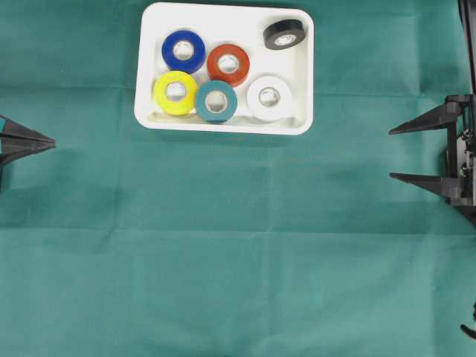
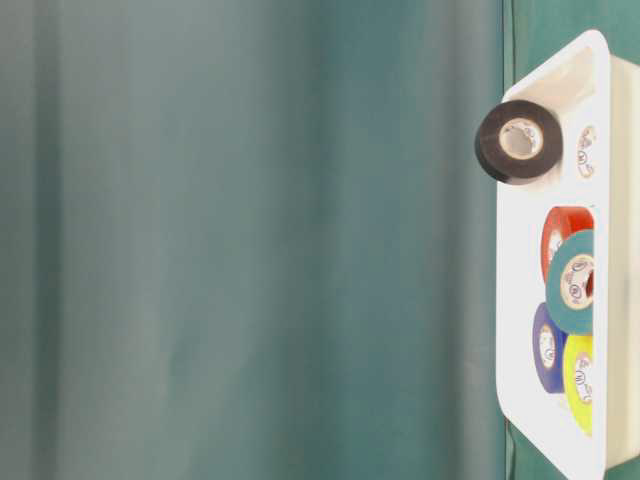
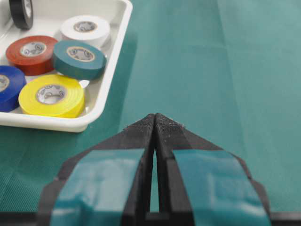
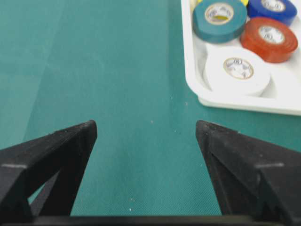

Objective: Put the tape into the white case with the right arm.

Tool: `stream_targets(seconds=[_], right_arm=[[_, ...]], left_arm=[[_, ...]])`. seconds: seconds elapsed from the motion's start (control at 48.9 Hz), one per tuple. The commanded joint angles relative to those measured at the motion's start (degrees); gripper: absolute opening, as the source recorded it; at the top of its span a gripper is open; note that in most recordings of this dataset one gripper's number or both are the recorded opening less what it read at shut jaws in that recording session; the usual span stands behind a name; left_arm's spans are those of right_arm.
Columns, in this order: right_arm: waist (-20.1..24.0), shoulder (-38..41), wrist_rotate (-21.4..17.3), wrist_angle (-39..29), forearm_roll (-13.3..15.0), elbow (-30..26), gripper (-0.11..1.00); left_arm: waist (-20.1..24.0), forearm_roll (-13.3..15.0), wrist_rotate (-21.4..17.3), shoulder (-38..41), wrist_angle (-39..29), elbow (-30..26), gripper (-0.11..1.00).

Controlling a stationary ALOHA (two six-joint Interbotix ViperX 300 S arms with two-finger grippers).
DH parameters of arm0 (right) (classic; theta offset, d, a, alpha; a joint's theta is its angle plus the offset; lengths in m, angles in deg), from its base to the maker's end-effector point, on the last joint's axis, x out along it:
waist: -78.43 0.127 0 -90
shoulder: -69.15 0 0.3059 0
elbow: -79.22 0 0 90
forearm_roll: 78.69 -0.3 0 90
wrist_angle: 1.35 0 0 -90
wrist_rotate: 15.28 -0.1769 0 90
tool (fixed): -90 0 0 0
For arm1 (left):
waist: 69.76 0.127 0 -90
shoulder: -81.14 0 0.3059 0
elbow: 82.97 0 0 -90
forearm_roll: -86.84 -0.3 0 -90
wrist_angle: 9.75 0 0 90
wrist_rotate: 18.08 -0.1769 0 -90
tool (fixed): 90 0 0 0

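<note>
Item: large shallow white rectangular plastic case (image 1: 301,33), raised rim, rounded corners. Lies well ahead of the right claw (image 1: 405,154) and off to one side of it, on the green cloth-covered bench (image 1: 238,260).

Contents, six rolls of tape, all inside the rim:
- blue roll (image 1: 183,50), flat, far side of the case from the right claw.
- yellow roll (image 1: 175,92), flat, touching or just beside the blue one.
- red roll (image 1: 228,64), flat, middle.
- teal roll (image 1: 216,101), appears to lean partly on its neighbours.
- white roll (image 1: 268,98), flat, nearest the right claw among the flat ones.
- black roll (image 1: 285,34), standing tilted against the corner wall nearest the right arm's side.

No tape shows on the bench outside the case in any view.

Right claw: all-black, two long pointed fingers standing wide apart, nothing between them, well clear of the case.

Left claw (image 3: 154,123): fingers pressed together, empty, at the opposite edge of the bench.

Handling note: the job looks finished. The step in hand seems to be withdrawal; best done by keeping the right claw apart from the rim. The black roll's tilt is the one doubtful placement; a knock to the case could tip it.
</note>
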Motion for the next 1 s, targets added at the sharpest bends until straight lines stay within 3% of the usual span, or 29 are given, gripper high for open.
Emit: stream_targets(seconds=[0.0,0.982], right_arm=[[0.0,0.5,-0.1,1.1,0.1,-0.4,0.68],[-1.0,0.1,-0.2,3.1,0.1,1.4,0.65]], left_arm=[[0.0,0.1,-0.1,0.4,0.4,-0.6,0.0],[0.0,0.1,-0.1,0.4,0.4,-0.1,0.0]])
